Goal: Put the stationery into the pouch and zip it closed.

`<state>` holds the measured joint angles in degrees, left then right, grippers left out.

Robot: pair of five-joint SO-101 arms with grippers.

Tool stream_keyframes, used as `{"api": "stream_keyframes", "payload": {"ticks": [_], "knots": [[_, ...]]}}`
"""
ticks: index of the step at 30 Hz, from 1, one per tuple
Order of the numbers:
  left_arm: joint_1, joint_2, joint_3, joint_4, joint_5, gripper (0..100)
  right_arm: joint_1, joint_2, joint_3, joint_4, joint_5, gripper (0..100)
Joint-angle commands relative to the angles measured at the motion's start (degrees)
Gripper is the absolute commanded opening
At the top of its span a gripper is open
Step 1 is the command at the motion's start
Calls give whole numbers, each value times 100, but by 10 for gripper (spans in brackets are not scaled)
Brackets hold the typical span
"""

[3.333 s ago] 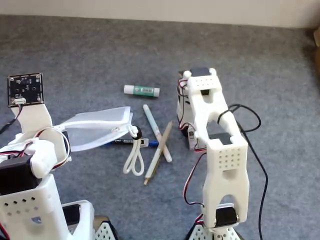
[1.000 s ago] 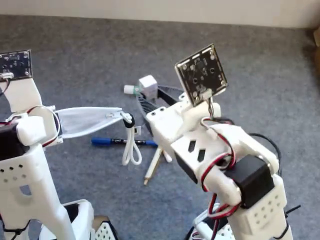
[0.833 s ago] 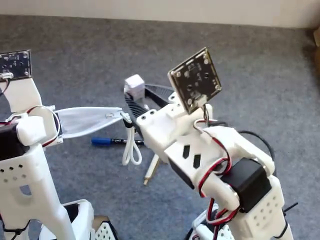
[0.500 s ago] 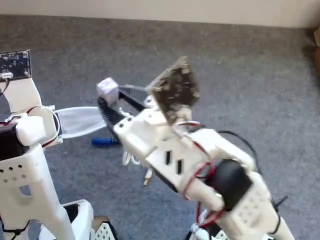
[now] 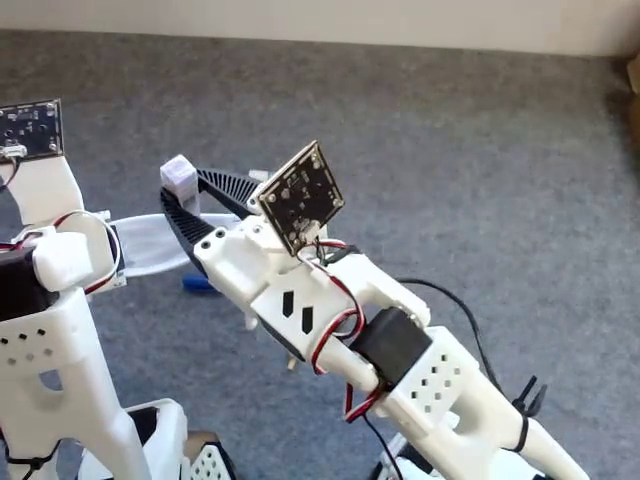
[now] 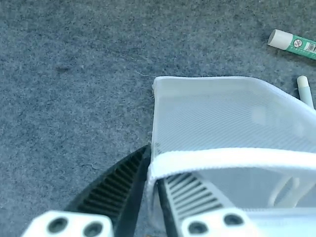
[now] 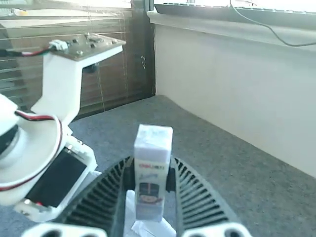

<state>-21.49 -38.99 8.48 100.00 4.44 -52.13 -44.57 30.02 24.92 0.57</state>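
From the high view, the white mesh pouch (image 5: pixel 145 250) is hanging out from the left arm (image 5: pixel 60 300) over the grey tabletop (image 5: pixel 450 140). The right arm (image 5: pixel 330 310) is stretching across towards the pouch. The right claw (image 5: pixel 181 182) is gripping a small white eraser (image 5: pixel 177 171) and holding it raised close to the pouch's far side. The tip of a blue pen (image 5: pixel 197 283) is peeking out on the tabletop just beside the pouch's near edge. In the left wrist view, the left claw (image 6: pixel 154 168) is pinching narrowly on the pouch's bound edge near one corner. The pouch's mesh panel (image 6: pixel 222 118) is spreading away from that grip. A glue stick (image 6: pixel 292 42) is lying apart from the pouch, beyond its far corner, and the end of a white pen (image 6: pixel 305 91) is showing just past that side of the mesh. In the right wrist view, the right claw's ribbed fingers (image 7: pixel 190 190) are clamping the eraser upright between them. The left arm is standing off to one side of it, with a pale wall (image 7: pixel 237 89) behind.
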Motion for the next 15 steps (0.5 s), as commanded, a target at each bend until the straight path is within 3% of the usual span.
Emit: {"api": "stream_keyframes", "payload": {"ticks": [1, 6, 15], "knots": [[127, -4, -207, 18, 53, 7, -259, -171, 48, -295, -44, 5], [101, -4, -207, 26, 53, 7, -620, -171, 321, -295, -18, 5], [101, -13, -207, 35, 44, 7, -611, -110, 418, -303, -9, 5]]}}
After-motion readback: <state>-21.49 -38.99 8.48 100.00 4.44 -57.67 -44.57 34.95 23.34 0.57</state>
